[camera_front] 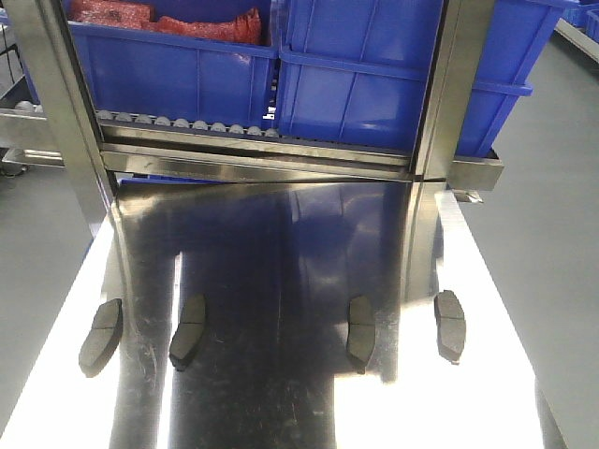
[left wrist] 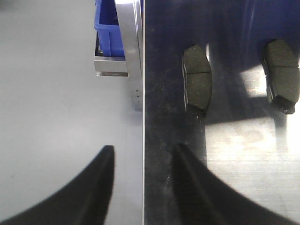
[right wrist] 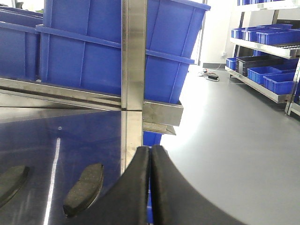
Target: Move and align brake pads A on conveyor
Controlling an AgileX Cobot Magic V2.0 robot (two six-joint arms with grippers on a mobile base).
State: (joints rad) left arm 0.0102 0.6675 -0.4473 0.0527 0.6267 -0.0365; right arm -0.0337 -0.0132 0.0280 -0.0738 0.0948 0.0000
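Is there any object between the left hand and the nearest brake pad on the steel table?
Nothing visible does. In the left wrist view, only bare table lies between the open left hand and the nearest pad, which lies flat just ahead of it.

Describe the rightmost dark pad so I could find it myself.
Find the shiny steel tabletop below the blue crates. Four dark pads lie in a row across it. Yours is the rightmost pad, closest to the table's right edge, with a neighbour only on its left.
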